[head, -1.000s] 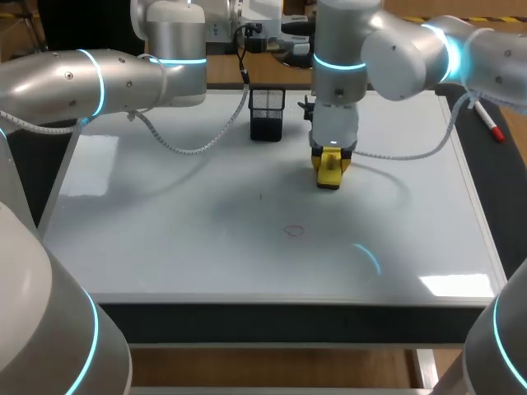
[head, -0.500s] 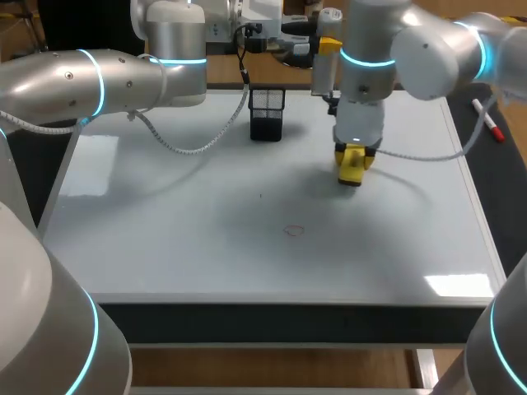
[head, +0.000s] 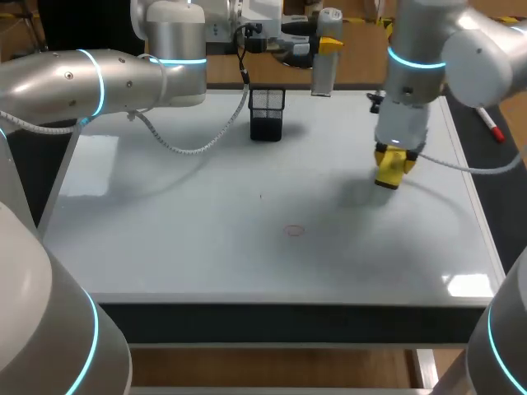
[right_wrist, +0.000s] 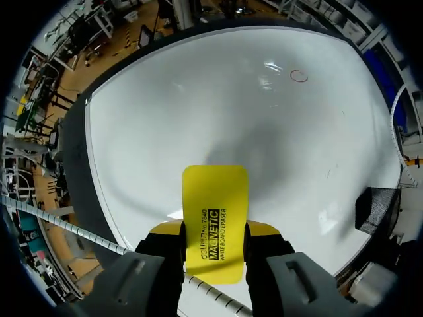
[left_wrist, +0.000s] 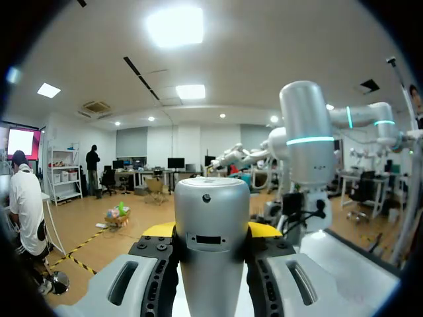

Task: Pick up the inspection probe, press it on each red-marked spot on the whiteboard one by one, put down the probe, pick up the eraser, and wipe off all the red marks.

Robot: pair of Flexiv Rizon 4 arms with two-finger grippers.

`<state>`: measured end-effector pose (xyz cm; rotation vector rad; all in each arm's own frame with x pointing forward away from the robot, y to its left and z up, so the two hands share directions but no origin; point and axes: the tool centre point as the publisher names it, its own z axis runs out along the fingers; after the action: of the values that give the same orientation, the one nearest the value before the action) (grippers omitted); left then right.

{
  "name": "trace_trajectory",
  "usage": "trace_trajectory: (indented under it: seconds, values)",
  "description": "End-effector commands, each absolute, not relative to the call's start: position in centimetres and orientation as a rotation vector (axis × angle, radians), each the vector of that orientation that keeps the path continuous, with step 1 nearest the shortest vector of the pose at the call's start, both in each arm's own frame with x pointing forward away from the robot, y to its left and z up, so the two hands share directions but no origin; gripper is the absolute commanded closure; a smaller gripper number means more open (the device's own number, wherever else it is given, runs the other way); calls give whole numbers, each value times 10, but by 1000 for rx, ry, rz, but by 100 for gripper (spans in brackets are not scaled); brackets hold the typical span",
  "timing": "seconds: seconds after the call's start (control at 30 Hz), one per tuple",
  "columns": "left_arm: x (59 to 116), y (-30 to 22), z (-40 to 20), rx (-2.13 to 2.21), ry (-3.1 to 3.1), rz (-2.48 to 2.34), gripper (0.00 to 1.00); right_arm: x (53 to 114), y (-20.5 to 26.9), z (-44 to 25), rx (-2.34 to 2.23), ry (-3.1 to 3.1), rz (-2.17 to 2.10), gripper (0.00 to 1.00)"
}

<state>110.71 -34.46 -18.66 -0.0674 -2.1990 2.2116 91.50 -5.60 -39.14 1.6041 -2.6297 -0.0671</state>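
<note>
Where the right pincer (right_wrist: 215, 232) clamps, eraser (right_wrist: 215, 198) juts ahead.

Gloss on the board, satin on my arms.

The whiteboard (head: 206, 255) is smooth and glossy, throwing back lamp glare. The eraser (right_wrist: 215, 218) looks like smooth yellow plastic with a faint sheen. The probe (left_wrist: 211, 218) has a smooth, satin silver-grey shell. My left arm (head: 82, 82) and right arm (head: 469, 49) wear a silver satin finish like metal. The pen holder (head: 266, 113) is matt black wire mesh. The cable (head: 189, 149) has a ribbed white sleeve.
</note>
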Motion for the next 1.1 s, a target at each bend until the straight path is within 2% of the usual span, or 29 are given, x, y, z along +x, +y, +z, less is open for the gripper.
trace_trajectory:
  seconds: [0.03, 0.37, 1.1]
  values:
    - [1108, -345, -185, -68, -2199, 2209, 100, 896, -87, -387, 1602, -2682, -95, 100]
    - [1108, -345, -185, -68, -2199, 2209, 100, 886, -108, -385, 1543, -2723, -106, 100]
    - [1108, -345, -185, -68, -2199, 2209, 100, 886, -108, -385, 1543, -2723, -106, 100]
